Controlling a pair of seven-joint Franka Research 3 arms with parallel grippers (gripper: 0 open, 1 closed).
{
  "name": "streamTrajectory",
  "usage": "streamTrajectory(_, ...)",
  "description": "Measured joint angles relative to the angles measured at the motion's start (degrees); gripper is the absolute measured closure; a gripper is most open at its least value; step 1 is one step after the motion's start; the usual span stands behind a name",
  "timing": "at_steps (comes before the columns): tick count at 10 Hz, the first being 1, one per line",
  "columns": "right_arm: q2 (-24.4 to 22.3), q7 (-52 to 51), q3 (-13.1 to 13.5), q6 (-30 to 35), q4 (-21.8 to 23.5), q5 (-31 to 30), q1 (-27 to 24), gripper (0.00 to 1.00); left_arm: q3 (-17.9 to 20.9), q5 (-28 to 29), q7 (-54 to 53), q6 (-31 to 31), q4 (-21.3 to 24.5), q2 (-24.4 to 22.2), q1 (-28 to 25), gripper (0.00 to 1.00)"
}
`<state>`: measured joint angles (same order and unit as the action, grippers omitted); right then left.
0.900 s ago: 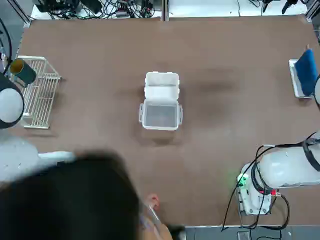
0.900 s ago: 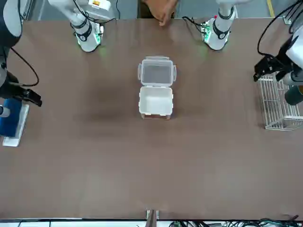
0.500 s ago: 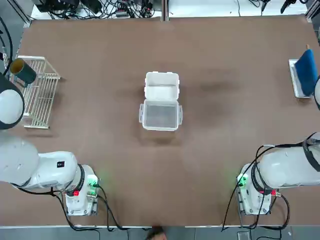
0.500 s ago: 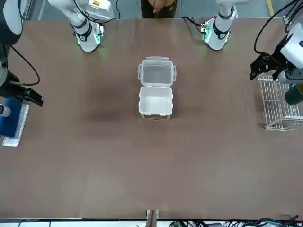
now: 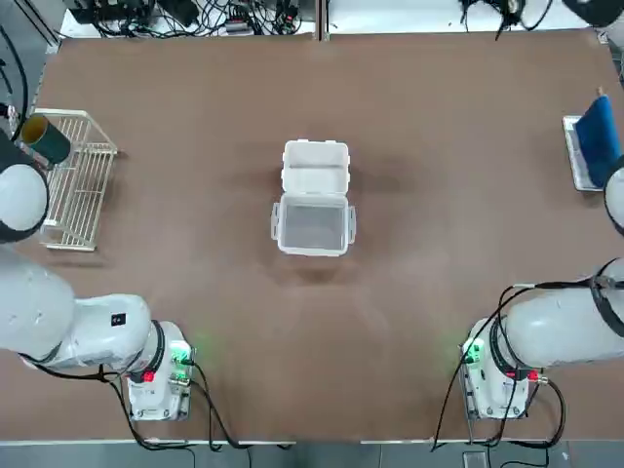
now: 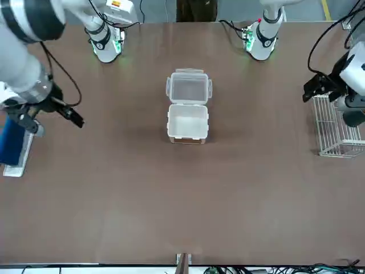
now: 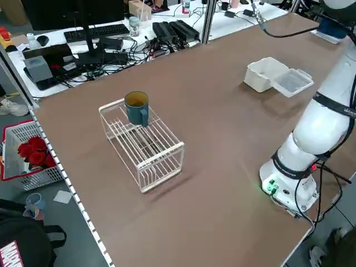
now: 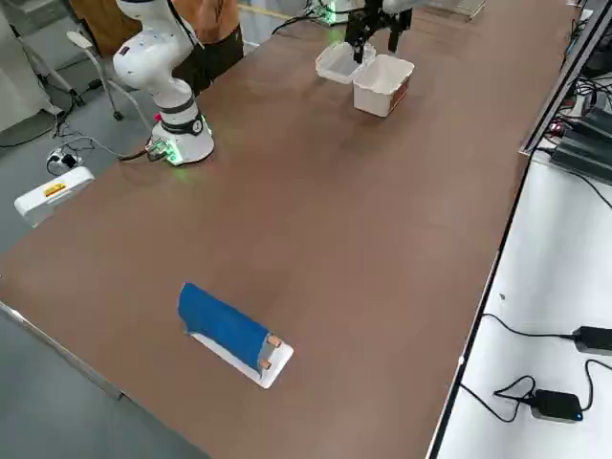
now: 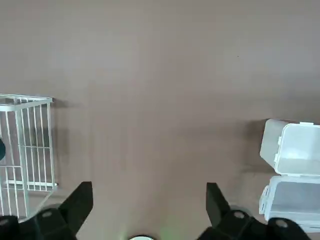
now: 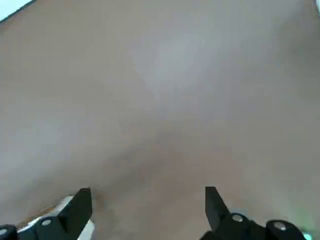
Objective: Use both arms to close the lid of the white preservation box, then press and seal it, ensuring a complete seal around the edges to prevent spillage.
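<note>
The left tool [image 9: 149,184] is open, its two fingers wide apart with nothing between them, raised over the left part of the tabletop [image 5: 390,322]. The right tool [image 10: 148,190] is open too, fingers spread and holding nothing, raised over the tabletop's right part.

Between the two tools, to the right of the left one and to the left of the right one, sits the white preservation box [image 6: 188,123]. It stands open and upright on the tabletop. Its lid [image 6: 189,89] is folded fully back, joined to the box along one edge and lying on the side toward the arms' bases, latch tabs out at its sides. Neither tool touches box or lid.

Farther out by the left tool is the white wire rack [image 7: 143,149], with a dark teal mug [image 7: 137,108] upright on it. By the right tool, a blue panel [image 8: 223,325] leans over a white base [image 8: 277,363]. Beyond the tabletop's robot-side edge, a person's legs [image 6: 197,10] show.
</note>
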<state>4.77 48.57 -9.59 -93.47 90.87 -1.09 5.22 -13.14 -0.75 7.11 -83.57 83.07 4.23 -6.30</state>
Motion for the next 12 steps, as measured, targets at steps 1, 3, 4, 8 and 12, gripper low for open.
streamTrajectory(1, 0.0, 6.8, -2.5, -0.1, 1.2, 0.0, 0.6, 0.0, -0.2, 0.0, 1.6, 0.0, 0.3, 0.9, 0.2, 0.03)
streamTrajectory(3, 0.0, 20.7, -6.5, -1.8, 4.3, 0.1, 4.1, 0.0, -1.7, 0.0, 9.1, -2.7, 2.7, 1.9, 1.5, 0.12)
streamTrajectory(4, 0.0, 27.8, -6.9, -4.3, 6.7, 0.1, 7.9, 0.0, -2.4, 0.0, 11.8, -4.7, 4.9, 2.1, 2.4, 0.21)
streamTrajectory(8, 0.4, 57.0, -7.3, -17.7, 15.8, 0.1, 26.6, 0.0, -4.4, -0.1, 14.1, -10.8, 11.6, 3.2, 2.8, 0.72)
streamTrajectory(12, 7.1, 76.3, -6.8, -24.6, 17.9, 0.1, 37.0, 0.0, -4.4, -1.4, 15.5, -10.9, 11.7, 4.9, 2.1, 0.96)
